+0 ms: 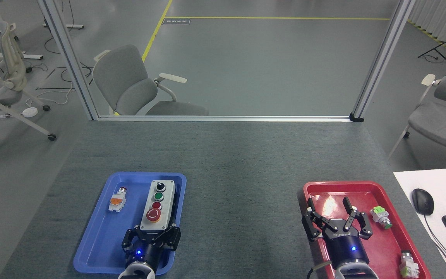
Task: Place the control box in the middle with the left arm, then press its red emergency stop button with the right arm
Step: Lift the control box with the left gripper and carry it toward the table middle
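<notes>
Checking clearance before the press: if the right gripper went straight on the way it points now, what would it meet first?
The right gripper, open, points away from the robot over the red tray. Its bare floor lies ahead, then likely the far rim; height is unclear.

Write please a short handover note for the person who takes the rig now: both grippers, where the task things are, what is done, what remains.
Left gripper: shut on the near end of the control box, inside the blue tray.
Right gripper: open, empty, over the red tray.
The red emergency stop button faces up at the box's near end, not pressed yet as far as the view shows.
Done: the box is grasped.
Left: carry the box to the bare grey tabletop between the trays, release it, then press the emergency stop with the right arm.
</notes>
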